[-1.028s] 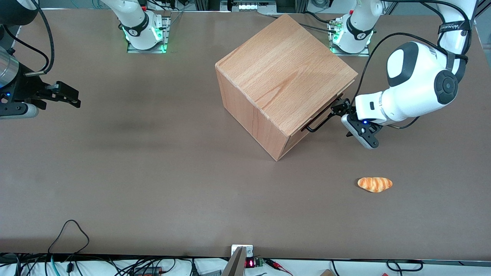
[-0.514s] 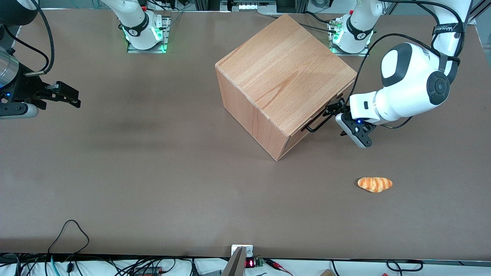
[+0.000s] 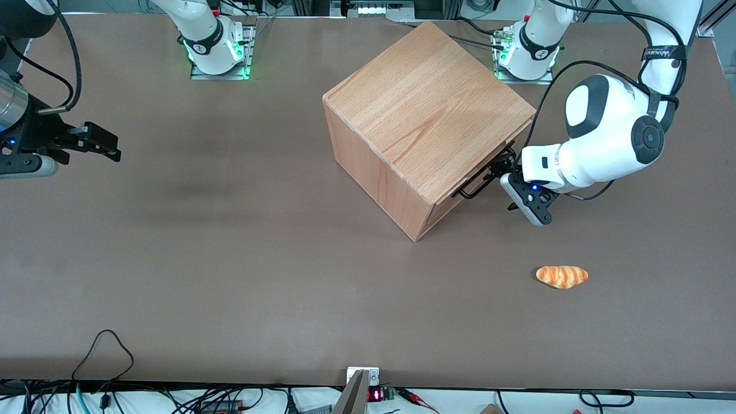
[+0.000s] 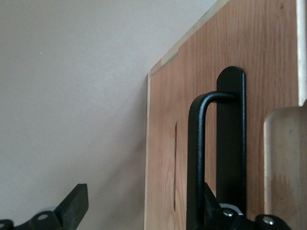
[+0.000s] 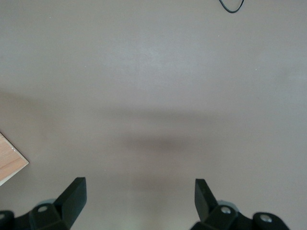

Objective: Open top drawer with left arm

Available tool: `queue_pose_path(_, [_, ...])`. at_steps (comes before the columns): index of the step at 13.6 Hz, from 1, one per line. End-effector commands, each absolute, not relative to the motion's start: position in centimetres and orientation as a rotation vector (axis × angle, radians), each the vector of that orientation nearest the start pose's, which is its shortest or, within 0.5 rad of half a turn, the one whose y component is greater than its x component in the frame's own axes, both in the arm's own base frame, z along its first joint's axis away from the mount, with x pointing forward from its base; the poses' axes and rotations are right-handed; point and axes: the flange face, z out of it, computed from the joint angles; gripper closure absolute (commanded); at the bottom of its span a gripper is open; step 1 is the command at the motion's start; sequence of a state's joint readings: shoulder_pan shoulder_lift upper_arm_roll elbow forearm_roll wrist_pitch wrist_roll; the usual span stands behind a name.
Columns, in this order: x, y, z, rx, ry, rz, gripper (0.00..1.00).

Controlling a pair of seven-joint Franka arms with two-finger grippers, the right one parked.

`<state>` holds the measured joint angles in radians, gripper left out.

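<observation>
The wooden cabinet point(image 3: 425, 109) stands mid-table, its front turned toward the working arm's end. The top drawer's front panel point(image 4: 268, 57) sits flush in the cabinet. Its thin black wire handle point(image 3: 474, 185) sticks out from the front and also shows in the left wrist view point(image 4: 195, 158). The white left arm point(image 3: 609, 138) reaches in at the front of the cabinet. Its gripper point(image 3: 499, 170) is at the handle and is open. In the left wrist view the gripper point(image 4: 141, 211) has the handle bar between its fingers, close against one fingertip point(image 4: 213, 203). The other fingertip point(image 4: 74, 203) is over bare table.
An orange bread roll point(image 3: 562, 276) lies on the brown table point(image 3: 230, 276), nearer the front camera than the gripper. The arm bases point(image 3: 526, 49) stand at the table edge farthest from the camera. Cables point(image 3: 103, 351) lie along the near edge.
The left arm has moved down a little, and its gripper is still at the handle. The cabinet and drawer have not moved.
</observation>
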<state>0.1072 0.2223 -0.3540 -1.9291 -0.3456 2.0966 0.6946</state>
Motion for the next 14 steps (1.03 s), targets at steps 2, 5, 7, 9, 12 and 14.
queue_pose_path(2, [58.7, -11.8, 37.8, -3.299, 1.222, -0.113, 0.00])
queue_pose_path(5, [59.4, -10.0, 38.1, -3.295, 1.161, -0.167, 0.00])
queue_pose_path(7, [60.3, -7.9, 38.2, -3.290, 1.082, -0.252, 0.00])
queue_pose_path(9, [61.3, -5.6, 38.1, -3.274, 0.996, -0.344, 0.00])
queue_pose_path(12, [62.2, -3.0, 38.1, -3.265, 0.910, -0.401, 0.00])
queue_pose_path(14, [62.9, -1.7, 38.2, -3.247, 0.860, -0.462, 0.00])
